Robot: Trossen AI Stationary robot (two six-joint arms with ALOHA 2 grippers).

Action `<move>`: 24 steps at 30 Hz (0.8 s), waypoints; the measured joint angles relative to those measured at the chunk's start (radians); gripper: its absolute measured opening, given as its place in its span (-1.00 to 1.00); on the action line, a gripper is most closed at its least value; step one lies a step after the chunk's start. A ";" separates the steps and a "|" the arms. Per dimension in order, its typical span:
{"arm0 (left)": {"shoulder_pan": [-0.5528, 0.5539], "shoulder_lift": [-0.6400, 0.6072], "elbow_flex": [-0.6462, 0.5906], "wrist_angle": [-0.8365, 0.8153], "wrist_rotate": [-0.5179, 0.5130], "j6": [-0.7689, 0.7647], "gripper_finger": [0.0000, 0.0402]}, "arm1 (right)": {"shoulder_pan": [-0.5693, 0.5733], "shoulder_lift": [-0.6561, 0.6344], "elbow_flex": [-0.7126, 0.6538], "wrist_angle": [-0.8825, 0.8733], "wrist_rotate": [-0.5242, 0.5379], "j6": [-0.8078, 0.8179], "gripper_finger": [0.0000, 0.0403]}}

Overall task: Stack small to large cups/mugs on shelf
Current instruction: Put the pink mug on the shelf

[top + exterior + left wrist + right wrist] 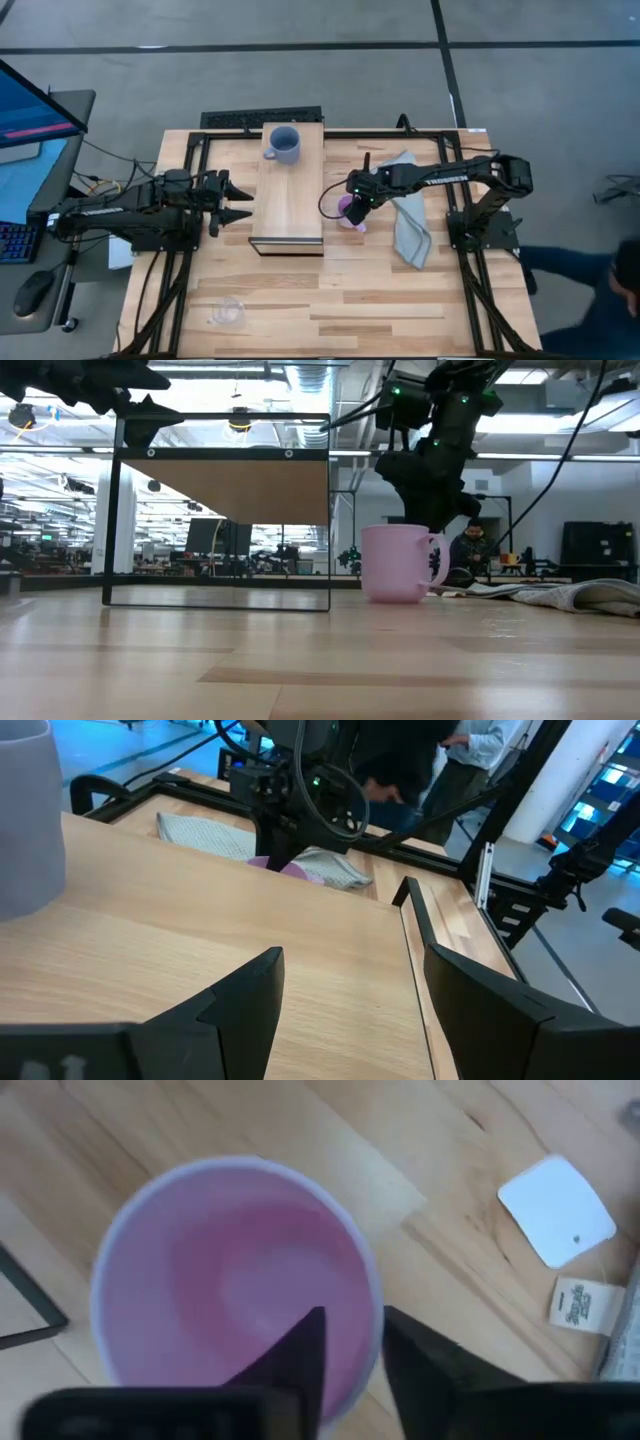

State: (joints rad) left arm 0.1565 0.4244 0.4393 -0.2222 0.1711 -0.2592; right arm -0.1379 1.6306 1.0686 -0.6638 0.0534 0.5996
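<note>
The lilac mug [352,213] stands upright on its base on the table just right of the shelf [290,200], and my right gripper [355,1320] comes down on its rim, closing on it. In the low view the lilac mug [398,565] shows its handle toward the cloth. The grey-blue mug [284,145] stands on the shelf's far end. The clear cup [228,313] sits on the table near its near edge. My left gripper [238,200] hovers open at the shelf's left edge, touching nothing. My right gripper is closing on the lilac mug's rim [374,1295], one finger [300,1355] inside the mug and the other [425,1365] outside. The fingers come from above, pointing down. The mug stands upright with its base [398,598] on the table.
A grey cloth [410,218] lies on the table right of the lilac mug, with white tags [555,1210] beside it. A keyboard [260,119] lies beyond the table's far edge. The shelf's middle and near end [288,215] are bare wood. A person [468,545] sits in the room behind.
</note>
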 joint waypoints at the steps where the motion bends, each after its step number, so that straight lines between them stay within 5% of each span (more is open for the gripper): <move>1: 0.000 0.000 0.000 0.000 0.000 0.000 0.16 | 0.000 0.000 0.006 0.003 0.000 -0.006 -0.51; 8: 0.000 0.000 0.000 -0.016 0.000 0.001 0.16 | 0.000 0.000 0.029 -0.005 -0.004 -0.043 -0.93; 24: 0.000 0.000 0.000 -0.019 0.001 0.000 0.16 | 0.000 0.000 0.047 -0.107 -0.031 -0.054 -0.95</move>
State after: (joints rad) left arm 0.1566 0.4248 0.4393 -0.2417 0.1719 -0.2588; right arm -0.1383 1.6306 1.1159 -0.7711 0.0223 0.5456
